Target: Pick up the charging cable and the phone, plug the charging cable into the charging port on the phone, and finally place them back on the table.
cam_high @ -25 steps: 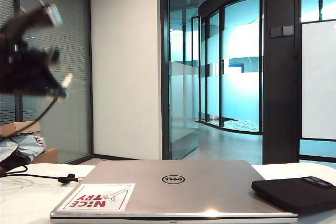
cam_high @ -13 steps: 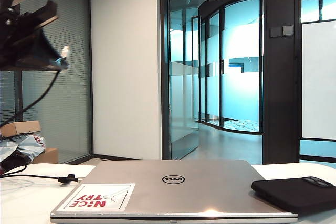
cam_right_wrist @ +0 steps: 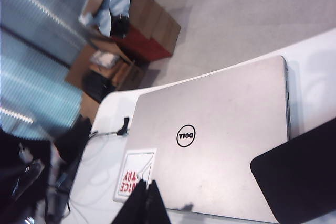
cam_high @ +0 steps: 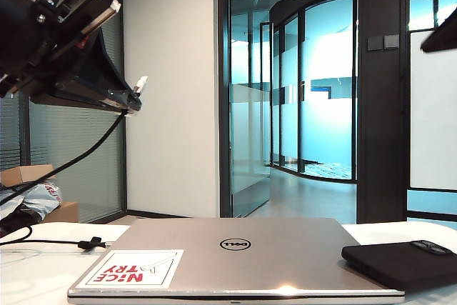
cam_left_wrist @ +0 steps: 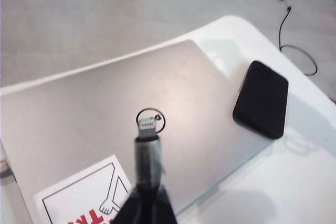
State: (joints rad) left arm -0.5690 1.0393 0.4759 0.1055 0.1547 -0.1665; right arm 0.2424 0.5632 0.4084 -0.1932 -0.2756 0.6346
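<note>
The thin black charging cable point(cam_left_wrist: 146, 145) is being pinched aloft at left by the left gripper point(cam_high: 127, 101). The matte-black slab phone point(cam_high: 403, 262) is lying unlifted at right beside the silver laptop point(cam_high: 235, 255); the right gripper point(cam_right_wrist: 143, 203), pressed together and empty, is hanging above.

Bright, even daylight | ceiling spotlights beyond the glass doors | glare strip on laptop point(cam_high: 235, 255) front edge | soft shadows on table point(cam_left_wrist: 294, 182) beneath left gripper point(cam_left_wrist: 144, 203) | right wrist view blurred and dim beside right gripper point(cam_right_wrist: 144, 205)

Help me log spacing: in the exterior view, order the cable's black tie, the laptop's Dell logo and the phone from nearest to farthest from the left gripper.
From the left gripper, raised upper left:
1. Black tie, table's left.
2. Dell logo, laptop's middle.
3. Phone, far right.
</note>
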